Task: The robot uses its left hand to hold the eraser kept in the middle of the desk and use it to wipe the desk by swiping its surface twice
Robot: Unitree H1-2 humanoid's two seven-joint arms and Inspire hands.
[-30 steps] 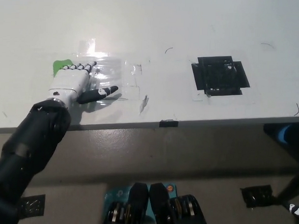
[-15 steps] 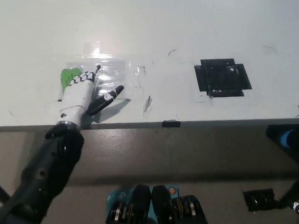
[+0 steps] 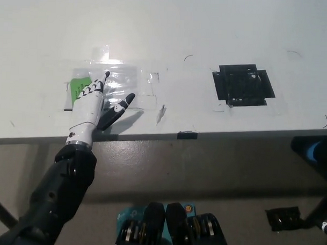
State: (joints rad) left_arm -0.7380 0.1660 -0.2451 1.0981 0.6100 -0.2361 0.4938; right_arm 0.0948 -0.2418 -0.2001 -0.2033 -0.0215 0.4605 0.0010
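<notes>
A flat green eraser (image 3: 79, 88) lies on the white desk (image 3: 172, 31), left of the middle, on a patch of clear tape (image 3: 130, 81). My white left hand (image 3: 93, 106) lies flat on the desk with its fingers spread and pointing away from me. The fingers (image 3: 96, 86) cover the eraser's right edge, and the thumb sticks out to the right. The hand does not close around the eraser. My right hand is out of the picture.
A square of black tape (image 3: 243, 84) is stuck on the desk at the right. The desk's front edge (image 3: 233, 131) runs across the middle of the view, with a small black tag (image 3: 186, 135) on it. Floor lies below.
My left forearm has swung in under the hand, so the hand now points straighter away from me. More of the green eraser shows to the left of the fingers.
</notes>
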